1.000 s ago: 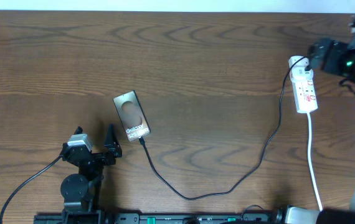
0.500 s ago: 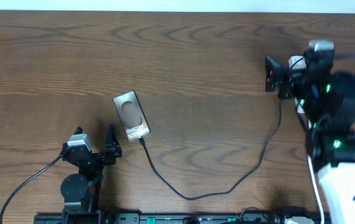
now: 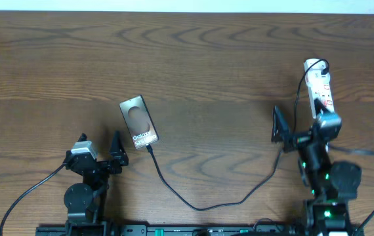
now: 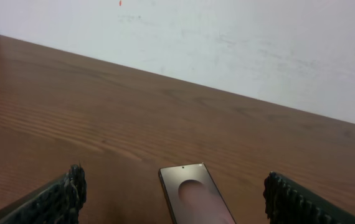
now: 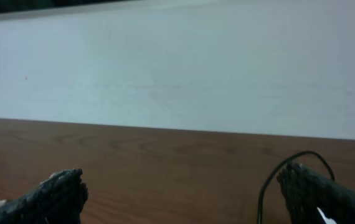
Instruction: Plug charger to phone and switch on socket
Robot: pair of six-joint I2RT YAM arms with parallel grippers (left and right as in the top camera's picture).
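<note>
The phone [image 3: 138, 121] lies flat left of centre, brownish screen up with white "Galaxy" text. It also shows in the left wrist view as the phone [image 4: 196, 198], just ahead of the jaws. The charger [image 3: 200, 207] is a thin black cable looping along the table. Its plug tip [image 3: 149, 149] meets the phone's lower edge, and its far end rises to the socket [image 3: 319, 84], a white strip at the far right. My left gripper [image 3: 100, 148] [image 4: 174, 190] stands open just below and left of the phone. My right gripper [image 3: 300, 126] [image 5: 180, 186] is open and holds nothing, below the socket, with the charger cable [image 5: 269, 182] next to its right finger.
The socket's white cord [image 3: 330, 172] runs down behind the right arm toward the near edge. A pale wall [image 4: 227, 43] stands beyond the table's far edge. Both arm bases sit at the near edge.
The right arm has drawn back from over the socket toward the near edge, leaving the socket uncovered. The left arm, phone and cable have not moved.
</note>
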